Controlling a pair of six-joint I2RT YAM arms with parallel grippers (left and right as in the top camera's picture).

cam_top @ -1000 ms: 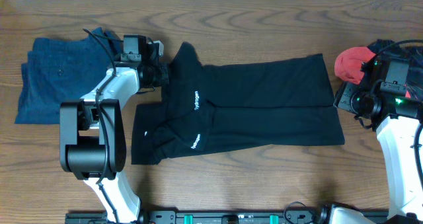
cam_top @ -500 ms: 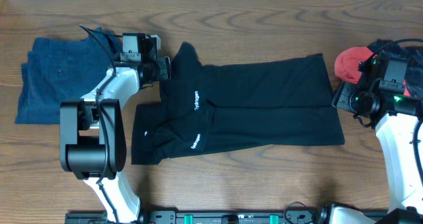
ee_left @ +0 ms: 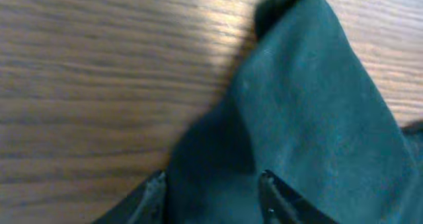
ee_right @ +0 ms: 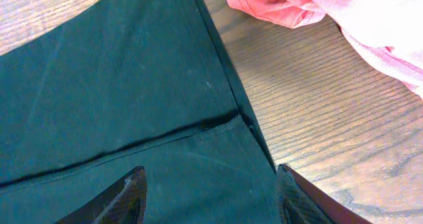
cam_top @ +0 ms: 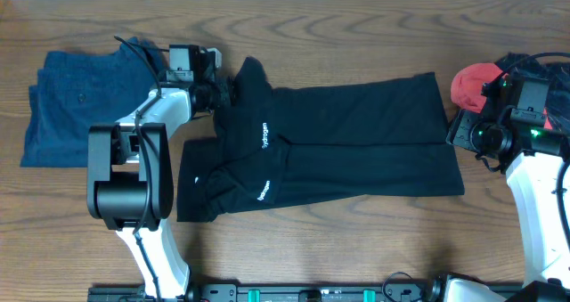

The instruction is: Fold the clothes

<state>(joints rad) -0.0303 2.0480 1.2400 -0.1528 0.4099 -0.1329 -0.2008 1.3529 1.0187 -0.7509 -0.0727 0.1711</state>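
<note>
Left pincer (ee_left: 211,184) parted, black polo (cam_top: 356,142) folded lengthwise

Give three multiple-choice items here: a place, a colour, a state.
1. The folded blue garment lies: A) on the black shirt; B) at the table's left end; C) at the table's right end.
2. The bunched garment by the right gripper is: A) yellow; B) white; C) red.
3. The right gripper's jaws are: A) open above the black shirt; B) shut on the shirt; C) shut on the bunched garment.
1B, it lies left of the left arm; 2C, red fabric shows overhead; 3A, its fingers stand wide apart over the shirt.
</note>
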